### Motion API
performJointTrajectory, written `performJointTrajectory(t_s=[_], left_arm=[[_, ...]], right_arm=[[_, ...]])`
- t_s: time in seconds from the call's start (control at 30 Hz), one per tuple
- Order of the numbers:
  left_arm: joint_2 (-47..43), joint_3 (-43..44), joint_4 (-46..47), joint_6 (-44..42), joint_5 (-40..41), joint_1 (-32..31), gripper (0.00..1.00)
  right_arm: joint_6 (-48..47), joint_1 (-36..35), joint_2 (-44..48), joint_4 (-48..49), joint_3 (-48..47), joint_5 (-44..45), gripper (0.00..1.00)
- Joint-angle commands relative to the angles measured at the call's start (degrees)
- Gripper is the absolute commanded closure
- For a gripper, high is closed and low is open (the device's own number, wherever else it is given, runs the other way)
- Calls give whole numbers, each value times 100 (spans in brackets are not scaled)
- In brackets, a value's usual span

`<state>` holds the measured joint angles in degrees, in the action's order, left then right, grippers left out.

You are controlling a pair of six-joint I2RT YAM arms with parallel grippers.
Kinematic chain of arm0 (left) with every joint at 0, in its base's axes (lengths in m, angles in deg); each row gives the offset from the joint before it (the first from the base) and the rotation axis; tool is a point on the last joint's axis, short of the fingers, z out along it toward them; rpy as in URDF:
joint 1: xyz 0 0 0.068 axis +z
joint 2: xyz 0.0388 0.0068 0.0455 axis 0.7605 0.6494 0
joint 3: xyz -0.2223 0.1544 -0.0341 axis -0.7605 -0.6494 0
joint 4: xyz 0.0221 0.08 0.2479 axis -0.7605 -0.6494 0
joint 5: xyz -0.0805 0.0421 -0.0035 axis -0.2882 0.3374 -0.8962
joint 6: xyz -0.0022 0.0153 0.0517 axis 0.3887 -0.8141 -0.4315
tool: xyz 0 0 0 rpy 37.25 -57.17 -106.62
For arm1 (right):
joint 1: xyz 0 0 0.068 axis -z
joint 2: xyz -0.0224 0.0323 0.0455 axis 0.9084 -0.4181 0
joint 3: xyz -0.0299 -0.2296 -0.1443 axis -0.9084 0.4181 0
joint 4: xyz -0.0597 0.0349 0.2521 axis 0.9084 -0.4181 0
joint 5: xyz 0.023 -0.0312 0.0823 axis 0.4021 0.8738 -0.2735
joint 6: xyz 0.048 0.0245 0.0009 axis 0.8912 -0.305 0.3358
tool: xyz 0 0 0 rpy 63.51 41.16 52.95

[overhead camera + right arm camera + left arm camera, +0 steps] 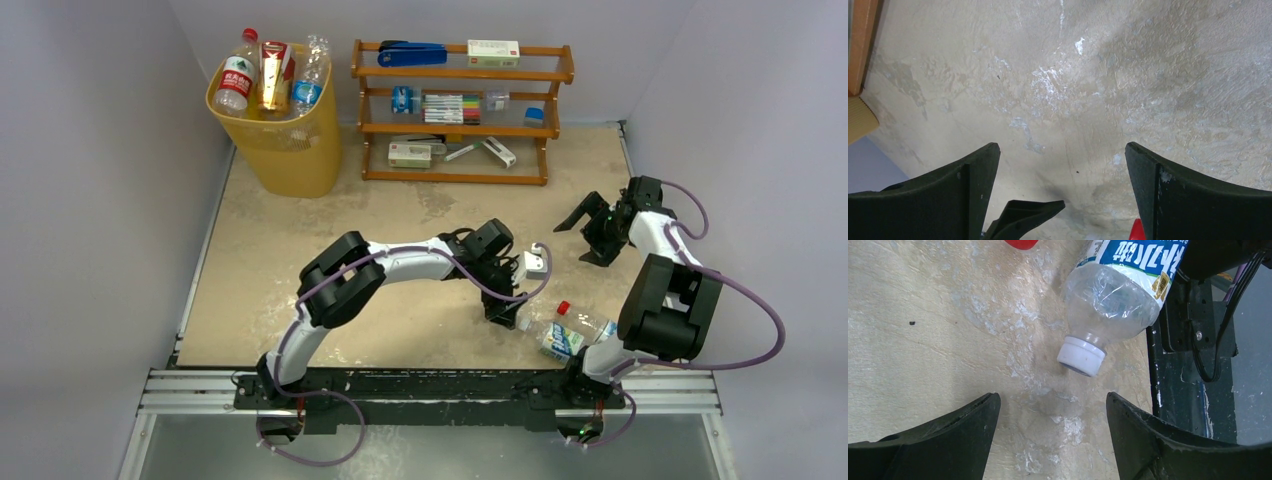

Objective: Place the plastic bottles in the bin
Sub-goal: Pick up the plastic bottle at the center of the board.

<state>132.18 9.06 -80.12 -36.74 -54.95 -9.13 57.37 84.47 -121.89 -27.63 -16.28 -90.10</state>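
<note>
Plainly, left gripper [1053, 399] spread wide — empty, near white-capped bottle [1108, 305], right gripper [1062, 148] likewise apart — holding nothing.

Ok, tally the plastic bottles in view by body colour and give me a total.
Clear: 4, the red-label bottle and blue-label bottle in the bin, the red-capped bottle and white-capped bottle on the table.
Orange: 1, the orange bottle in the bin.
Total: 5 in view.

Top view overlooks your whole table [280, 260]; wrist views face it closely, left sharing the white-capped bottle [1113, 300].
</note>
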Motion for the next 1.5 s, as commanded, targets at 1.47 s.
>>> performJointTrajectory(t_s=[1.47], left_arm=[[478,1375,-981,-940,642,-790,28]], right_arm=[[-134,26,-53,142,195,-420,2]])
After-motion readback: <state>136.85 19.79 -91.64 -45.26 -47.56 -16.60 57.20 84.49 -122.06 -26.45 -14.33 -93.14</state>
